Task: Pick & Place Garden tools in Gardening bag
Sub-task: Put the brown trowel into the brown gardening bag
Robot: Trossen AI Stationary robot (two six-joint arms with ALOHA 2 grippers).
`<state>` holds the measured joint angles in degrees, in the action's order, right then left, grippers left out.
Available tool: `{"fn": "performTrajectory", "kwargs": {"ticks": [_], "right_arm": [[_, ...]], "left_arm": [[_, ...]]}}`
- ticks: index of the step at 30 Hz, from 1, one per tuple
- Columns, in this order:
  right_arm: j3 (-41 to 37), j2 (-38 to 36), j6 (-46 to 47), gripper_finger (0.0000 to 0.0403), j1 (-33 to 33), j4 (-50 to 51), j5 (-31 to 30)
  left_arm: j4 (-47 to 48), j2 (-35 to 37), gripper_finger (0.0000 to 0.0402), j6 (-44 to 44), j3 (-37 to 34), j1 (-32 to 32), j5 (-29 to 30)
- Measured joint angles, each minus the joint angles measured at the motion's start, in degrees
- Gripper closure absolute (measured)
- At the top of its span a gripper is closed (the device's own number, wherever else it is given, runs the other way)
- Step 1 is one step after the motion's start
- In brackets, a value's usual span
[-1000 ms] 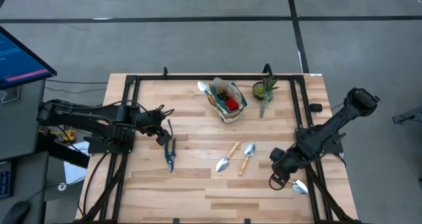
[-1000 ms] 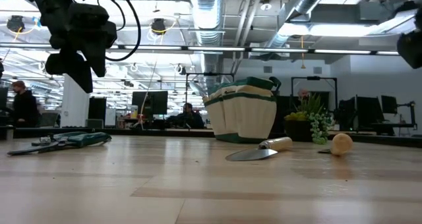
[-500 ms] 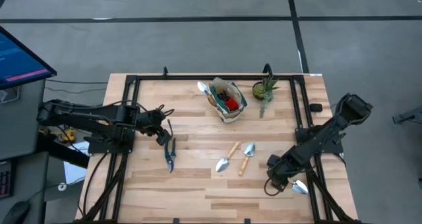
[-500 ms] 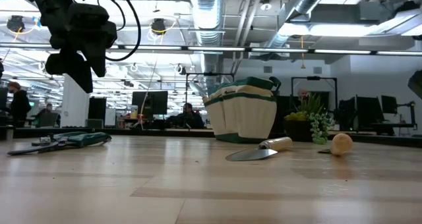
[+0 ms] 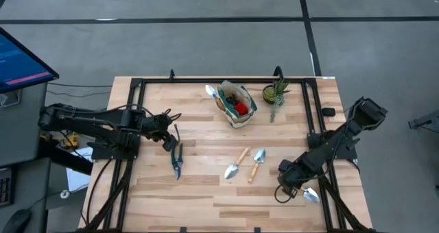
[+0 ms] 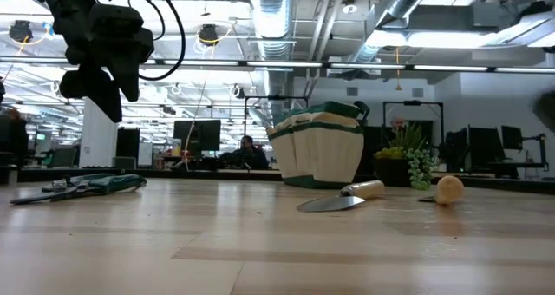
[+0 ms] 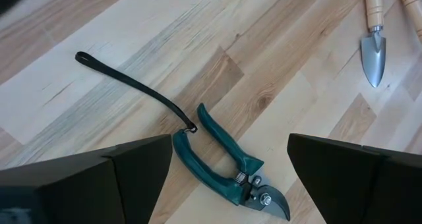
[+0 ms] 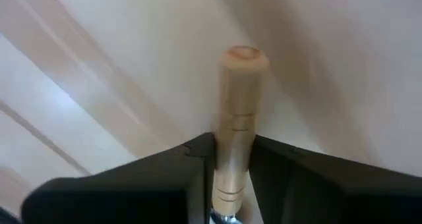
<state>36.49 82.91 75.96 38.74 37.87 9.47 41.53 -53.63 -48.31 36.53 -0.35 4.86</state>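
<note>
Counter [image 5: 206, 192] carries four loose tools and one upright bag [image 5: 236, 104] near its far edge, a plant [image 5: 276, 93] beside it. High view: a red piece [image 5: 240, 108] sits inside the bag, and a trowel [image 5: 212, 92] lies against the bag's left side. Shears [image 5: 177, 159] lie left of centre; two trowels [image 5: 235, 164] and [image 5: 256, 162] lie side by side mid-counter.

Right claw [image 5: 285, 190] is low at the near right corner, over a fourth trowel [image 5: 311, 194] whose silver blade shows just beside it. Only the right wrist view settles the grip: both fingers [image 8: 191, 165] press against the wooden handle [image 8: 237, 105], one on each side, pinching it. The low view does not show this claw or that trowel at all.

Left claw [image 5: 169, 130] hangs above the counter just beyond the shears. Left wrist view shows its fingers [image 7: 132, 171] spread wide with the shears [image 7: 224, 165] and their strap [image 7: 132, 85] lying untouched below; one trowel blade [image 7: 372, 49] shows farther off. Low view gives the height: claw [image 6: 100, 69] well above the surface, shears [image 6: 82, 185] flat.

Against a second ago: right arm has come in and down toward the corner trowel and its fingers have closed on the handle. Left arm, shears, bag and mid-counter trowels unchanged.
</note>
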Motion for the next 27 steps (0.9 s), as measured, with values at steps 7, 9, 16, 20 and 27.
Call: {"fn": "performTrajectory", "kwargs": {"ticks": [7, 9, 16, 20, 27], "right_arm": [[0.49, -10.43, -3.29, 0.0344, -8.45, -1.91, -15.43], [1.53, -13.7, -7.63, 0.0344, -12.81, -1.72, -21.2], [8.51, -19.73, -35.09, 0.0344, -32.08, -2.8, -29.71], [14.21, -19.74, -52.98, 0.0344, -44.39, -3.45, -30.29], [21.27, -18.14, -71.99, 0.0344, -60.75, -6.2, -28.66]], "left_arm": [[-0.01, 0.0, 0.0108, 0.01, 0.0, 0.01, -0.15], [0.0, 0.0, 0.0108, 0.0, 0.0, 0.01, -0.15], [0.01, 0.0, 0.0108, 0.01, 0.0, 0.01, -0.11], [0.0, 0.0, 0.0108, 0.0, 0.0, 0.01, 0.09], [0.01, 0.0, 0.0108, 0.0, 0.0, 0.01, 0.07]]}}
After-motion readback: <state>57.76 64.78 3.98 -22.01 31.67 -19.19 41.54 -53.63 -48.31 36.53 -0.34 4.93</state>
